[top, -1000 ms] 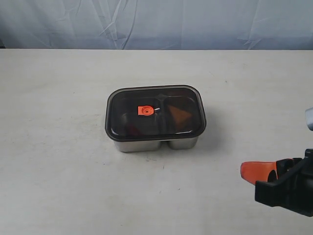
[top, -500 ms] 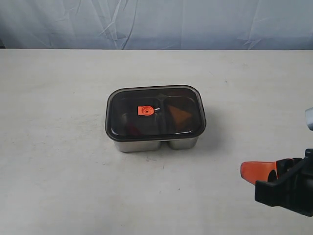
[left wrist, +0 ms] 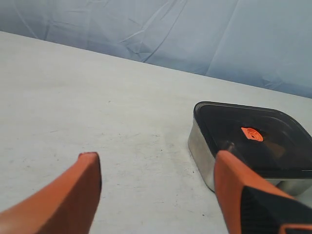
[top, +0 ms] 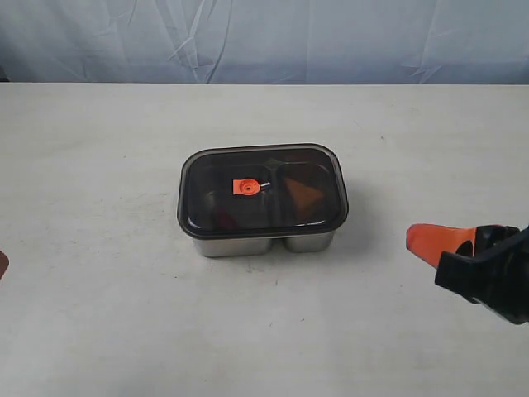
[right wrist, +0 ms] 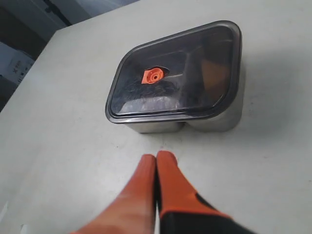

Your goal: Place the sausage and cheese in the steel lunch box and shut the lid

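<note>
The steel lunch box stands mid-table with the dark translucent lid seated on it, orange valve near the centre. Through the lid a dim orange-yellow wedge, the cheese, shows in the right compartment and a faint red shape, the sausage, in the left one. My right gripper is shut and empty, well to the right of the box; in its wrist view the gripper points at the box. My left gripper is open and empty, left of the box.
A pale table spreads around the box, with a blue-grey cloth backdrop along its far edge. A dark sliver of the left arm shows at the exterior view's left border.
My right gripper has risen and shifted slightly towards the far side. A dark sliver of the left arm has appeared at the left border. The box and lid have not moved.
</note>
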Controlling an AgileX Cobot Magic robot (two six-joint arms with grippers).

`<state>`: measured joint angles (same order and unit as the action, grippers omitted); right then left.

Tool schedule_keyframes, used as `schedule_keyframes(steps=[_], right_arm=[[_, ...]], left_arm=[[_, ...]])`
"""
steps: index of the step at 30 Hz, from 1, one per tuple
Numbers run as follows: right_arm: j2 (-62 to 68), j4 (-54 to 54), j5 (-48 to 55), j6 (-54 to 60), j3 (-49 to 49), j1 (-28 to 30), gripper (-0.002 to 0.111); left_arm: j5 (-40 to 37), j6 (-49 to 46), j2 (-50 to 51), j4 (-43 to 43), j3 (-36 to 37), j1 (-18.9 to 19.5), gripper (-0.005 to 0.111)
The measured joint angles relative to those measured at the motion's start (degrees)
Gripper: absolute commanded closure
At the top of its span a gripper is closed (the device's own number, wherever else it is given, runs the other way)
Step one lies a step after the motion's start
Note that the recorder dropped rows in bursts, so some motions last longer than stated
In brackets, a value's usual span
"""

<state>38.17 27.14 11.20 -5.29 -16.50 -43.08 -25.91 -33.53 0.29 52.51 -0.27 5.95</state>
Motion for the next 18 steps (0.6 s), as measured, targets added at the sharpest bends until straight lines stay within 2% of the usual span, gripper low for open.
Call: schedule_keyframes(steps=[13, 18], right_arm=[[-1.1, -7.9, -0.3, -0.6, 0.0, 0.0, 0.109], [-8.9, -8.2, -1.8, -0.9, 0.0, 0.0, 0.109]], left_arm=[[0.0, 0.0, 0.0, 0.0, 0.0, 0.0, 0.044], [0.1, 0.0, 0.0, 0.0, 0.0, 0.0, 0.044]])
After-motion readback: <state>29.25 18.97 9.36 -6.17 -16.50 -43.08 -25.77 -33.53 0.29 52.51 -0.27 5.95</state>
